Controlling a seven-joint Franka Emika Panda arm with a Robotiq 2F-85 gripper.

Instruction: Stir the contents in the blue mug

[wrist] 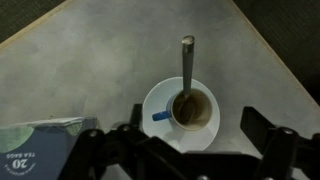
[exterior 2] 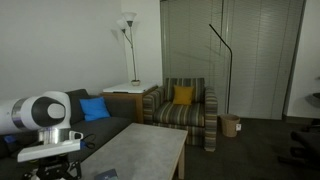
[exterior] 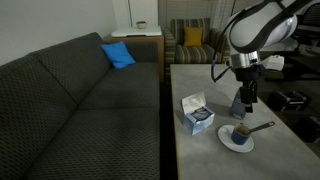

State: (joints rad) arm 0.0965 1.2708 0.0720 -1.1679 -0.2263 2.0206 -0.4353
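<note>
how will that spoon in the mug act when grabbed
The spoon looks like thin metal, so probably stiff but slippery. It just leans on the mug rim, so it may pivot. The mug rests on a saucer and might slide.

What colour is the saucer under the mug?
The saucer is white; wrist view shows it best.

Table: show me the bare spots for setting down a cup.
Free: the far end of the table toward the striped armchair, and the near strip before the box. Crowded: box, mug on saucer, gripper above.
</note>
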